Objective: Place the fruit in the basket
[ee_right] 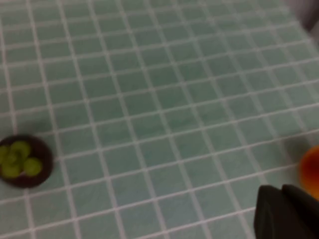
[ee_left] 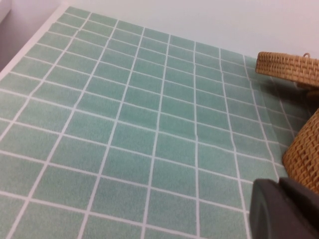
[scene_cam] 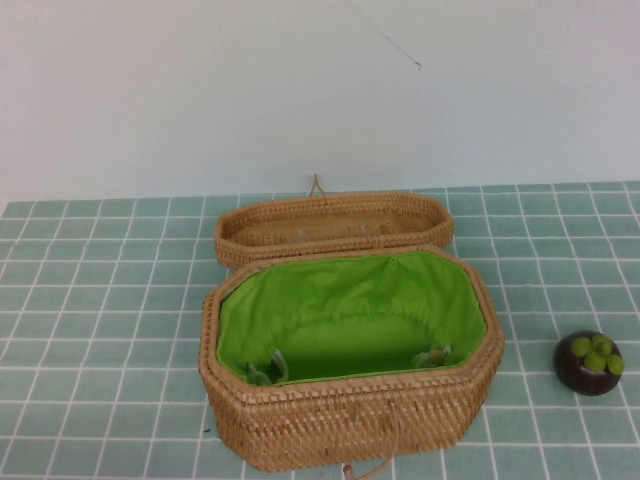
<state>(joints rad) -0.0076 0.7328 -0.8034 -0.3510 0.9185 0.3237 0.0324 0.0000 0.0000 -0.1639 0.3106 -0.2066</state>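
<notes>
From the high view, the basket (scene_cam: 350,350) sits open on the green-tiled table (scene_cam: 100,300), its lid (scene_cam: 335,225) folded back behind it and the green lining bare. The fruit (scene_cam: 589,362) rests on the table to the right of the basket, apart from it. Neither arm appears here.

In the left wrist view, the left gripper (ee_left: 284,209) shows only as a dark corner just beside the basket's wicker wall (ee_left: 304,154); whether its fingers are spread cannot be told.

In the right wrist view, the right gripper (ee_right: 286,211) is likewise a dark edge, fingers' state unreadable. The fruit (ee_right: 22,160) lies well apart from it, and a blurred orange object (ee_right: 310,170) lies near it.
</notes>
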